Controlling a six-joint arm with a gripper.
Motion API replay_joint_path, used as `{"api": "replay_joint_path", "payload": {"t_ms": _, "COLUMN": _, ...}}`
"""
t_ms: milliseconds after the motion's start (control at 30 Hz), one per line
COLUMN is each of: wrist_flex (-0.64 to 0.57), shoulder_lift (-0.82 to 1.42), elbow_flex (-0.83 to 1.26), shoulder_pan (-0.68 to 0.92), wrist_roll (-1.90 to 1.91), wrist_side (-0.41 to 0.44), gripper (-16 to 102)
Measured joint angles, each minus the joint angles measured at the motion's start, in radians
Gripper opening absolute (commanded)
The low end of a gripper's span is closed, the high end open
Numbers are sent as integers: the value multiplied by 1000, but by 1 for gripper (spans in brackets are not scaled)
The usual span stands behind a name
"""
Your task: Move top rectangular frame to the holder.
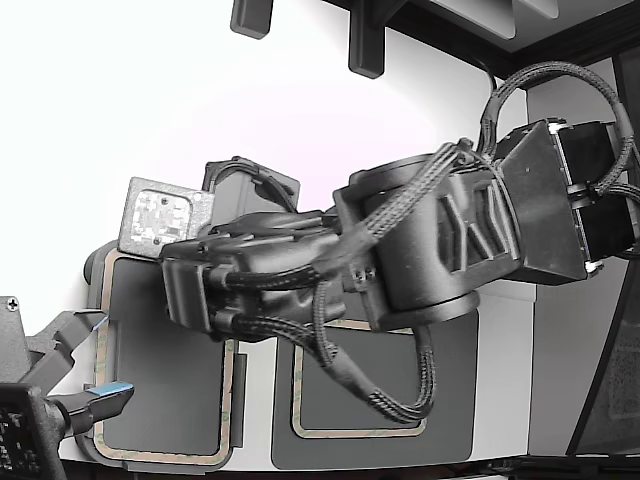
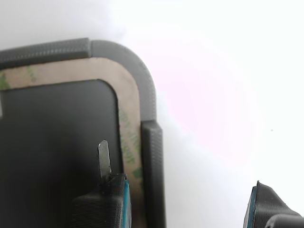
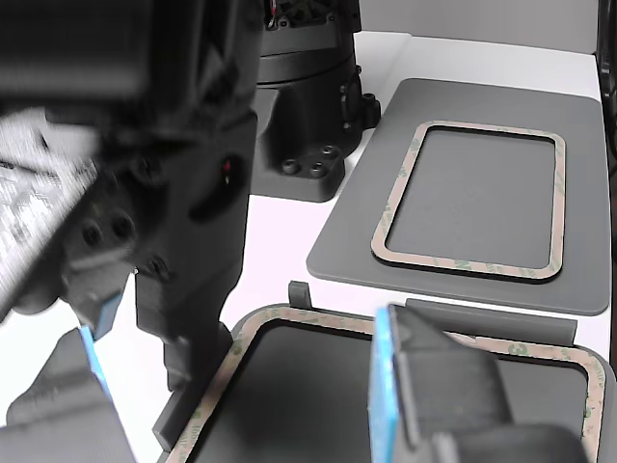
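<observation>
Tan-rimmed frame [image 2: 129, 142] lay seated in the holder [image 2: 151, 156] at its corner — hand [image 2: 185, 190] spread apart, one finger [image 2: 104, 159] over the dark centre. Judgement: check the rim sits inside the tabs, then lift straight off.

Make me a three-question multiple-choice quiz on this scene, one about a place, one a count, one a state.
1. Where does the frame under the claw lie?
A. on the bare table
B. in the holder
C. lifted in the air

2. How many tan-rimmed frames show in the other view?
A. two
B. one
C. three

3. How is the claw?
A. shut on the frame
B. shut on nothing
C. open

Answers:
1 B: in the wrist view the holder's raised grey tabs run right along the tan rim.
2 A: one sits in the holder and a second frame lies farther off.
3 C: the fingers stand wide apart and grip nothing.
</observation>
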Motion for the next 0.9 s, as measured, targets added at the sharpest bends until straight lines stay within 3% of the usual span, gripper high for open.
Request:
{"api": "replay_joint_path", "payload": {"t_ms": 167, "wrist_flex": -84, "shoulder_lift": 173, "elbow_flex": 129, "shoulder_pan": 2, "wrist_roll": 97, "wrist_side": 55, "gripper": 100}}
{"api": "replay_joint_path", "payload": {"t_ms": 433, "wrist_flex": -330, "shoulder_lift": 606, "elbow_flex": 548, "shoulder_pan": -15, "wrist_roll": 229, "wrist_side": 156, "gripper": 100}}
{"api": "replay_joint_path", "payload": {"t_ms": 633, "wrist_flex": -370, "shoulder_lift": 928, "elbow_flex": 834, "shoulder_pan": -106, "wrist_roll": 92, "wrist_side": 141, "gripper": 100}}
{"api": "replay_joint_path", "payload": {"t_ms": 900, "wrist_flex": -462, "shoulder_lift": 1209, "elbow_flex": 1062, "shoulder_pan": -192, "wrist_roll": -270, "wrist_side": 91, "gripper": 100}}
